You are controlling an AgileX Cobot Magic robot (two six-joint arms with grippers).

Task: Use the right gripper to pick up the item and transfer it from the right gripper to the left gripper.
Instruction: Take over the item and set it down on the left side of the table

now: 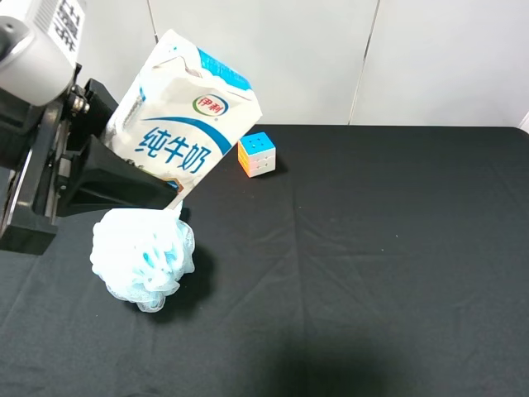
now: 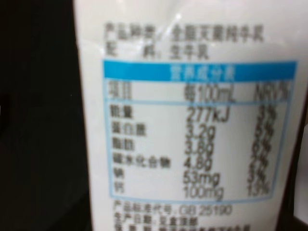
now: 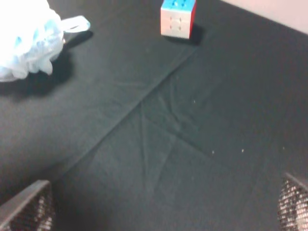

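My overhead feed bright and even, black cloth [image 1: 397, 248] matte, soft shadows falling right of pouf [image 1: 140, 256] and cube [image 1: 257, 154], my left wrist feed close-range and defocused, carton [image 2: 192, 120] print smeared, my right wrist feed dimmer, mildly soft.

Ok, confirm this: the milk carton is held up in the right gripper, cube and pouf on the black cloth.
Not quite: the milk carton is held up in the left gripper, as the exterior high view shows. The cube and pouf are on the black cloth, as stated.
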